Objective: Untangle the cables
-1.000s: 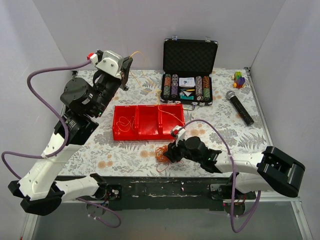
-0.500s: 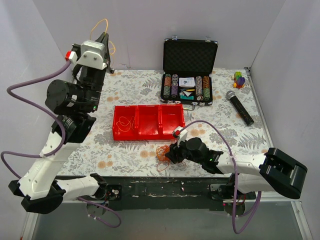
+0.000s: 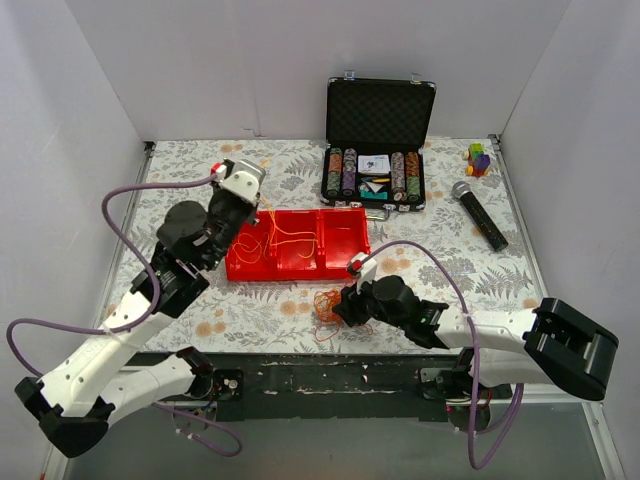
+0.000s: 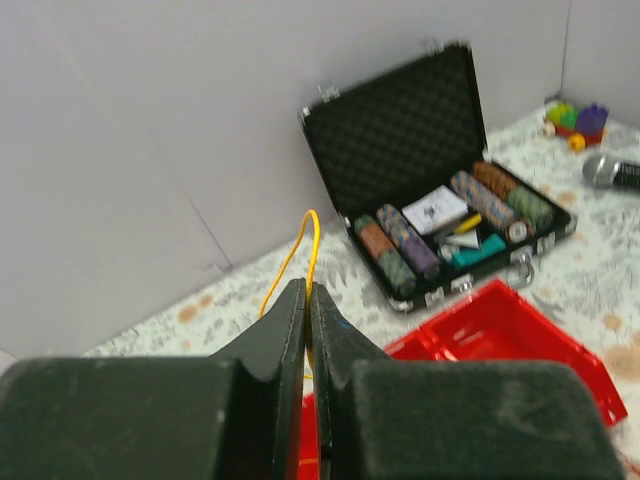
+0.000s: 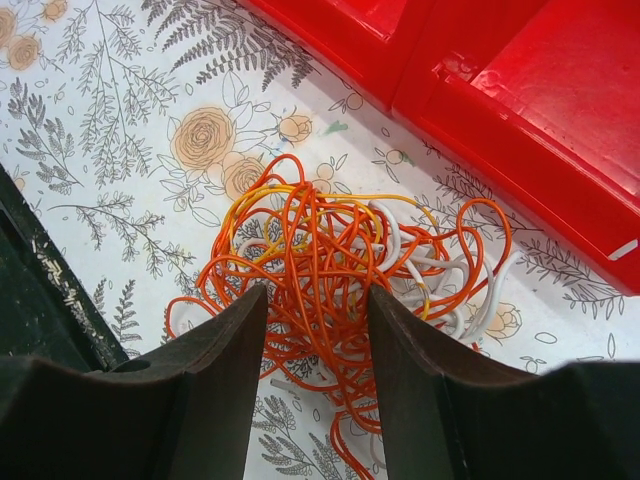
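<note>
Soft, even white light leaves only faint shadows on the floral-patterned worktop (image 3: 260,312). My left wrist view is blurred: the thin yellow cable (image 4: 313,240) pinched in my left pincer (image 4: 307,297) smears. The orange-and-yellow cable tangle (image 5: 320,260) between my right pincer (image 5: 315,300) is sharp, and that pincer's black fingers (image 5: 210,390) are soft-edged.

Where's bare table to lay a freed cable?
Bare: far-left table between side wall and poker chip case; the near-right stretch in front of the microphone; the patch between the red tray and the near edge, left of the cable clump. Crowded: the clump at the right gripper; the tray's left end, where the left gripper holds a yellow cable.
</note>
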Tool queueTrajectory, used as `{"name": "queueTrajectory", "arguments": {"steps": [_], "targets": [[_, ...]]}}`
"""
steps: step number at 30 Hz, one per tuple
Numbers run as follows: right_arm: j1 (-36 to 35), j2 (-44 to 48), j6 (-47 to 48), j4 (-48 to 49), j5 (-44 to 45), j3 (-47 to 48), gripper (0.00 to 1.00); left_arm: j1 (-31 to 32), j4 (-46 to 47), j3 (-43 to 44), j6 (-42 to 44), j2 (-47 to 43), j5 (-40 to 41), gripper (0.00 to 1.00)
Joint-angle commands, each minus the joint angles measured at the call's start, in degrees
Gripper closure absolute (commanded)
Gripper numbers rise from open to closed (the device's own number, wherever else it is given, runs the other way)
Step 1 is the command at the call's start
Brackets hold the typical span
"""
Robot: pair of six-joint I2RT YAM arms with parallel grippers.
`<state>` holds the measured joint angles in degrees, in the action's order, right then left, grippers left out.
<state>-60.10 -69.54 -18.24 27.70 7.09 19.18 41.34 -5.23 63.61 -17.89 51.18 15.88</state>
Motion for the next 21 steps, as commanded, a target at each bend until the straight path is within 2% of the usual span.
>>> {"name": "queueTrajectory", "arguments": {"steps": [1,14,21], "targets": [[-0.28,1.51,-0.83,-3.18,1.61,-0.72,0.47,-0.73,2.24,-4.10,-1.80,-1.17,1.35,1.00],[-0.28,3.27,-1.62,-3.10,2.40,-2.13,0.48,-3.20,4.88,-15.35,-3.99,-3.19,2.49,1.00],[-0.29,4.15,-2.06,-3.18,2.93,-2.83,0.48,-8.73,9.71,-19.50,-5.22,-2.49,2.32,1.00]]}}
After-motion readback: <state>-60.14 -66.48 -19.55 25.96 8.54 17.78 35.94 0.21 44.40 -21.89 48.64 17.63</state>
